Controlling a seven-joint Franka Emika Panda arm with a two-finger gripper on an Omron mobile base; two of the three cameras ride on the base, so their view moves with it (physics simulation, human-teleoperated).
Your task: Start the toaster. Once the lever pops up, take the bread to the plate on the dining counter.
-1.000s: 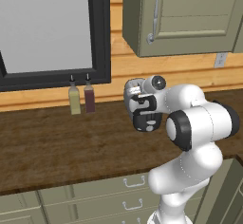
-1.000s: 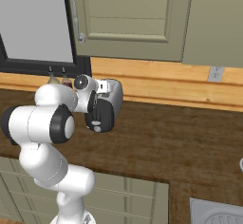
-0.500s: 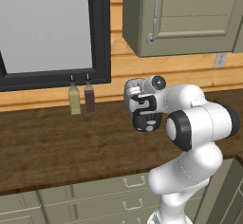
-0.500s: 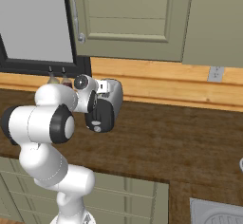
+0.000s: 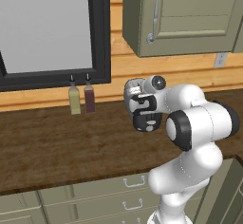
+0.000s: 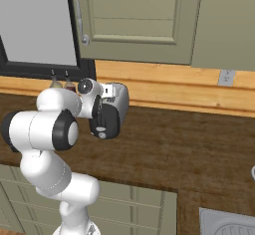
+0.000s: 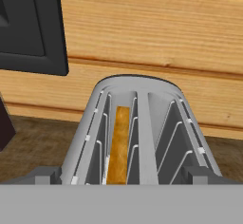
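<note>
Bread [image 7: 119, 144] sits down in toaster [image 7: 142, 133] slot, our claw [image 5: 141, 105] wide open and empty above it, so pickup and plating remain.

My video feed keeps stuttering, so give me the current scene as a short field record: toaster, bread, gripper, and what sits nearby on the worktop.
toaster: on the dark wood worktop against the wooden wall, seen end-on from the hand view
bread: standing in the left slot as that view shows it; right slot empty
gripper: open, just in front of the toaster, holding nothing
nearby: two small bottles under the dark window frame
</note>
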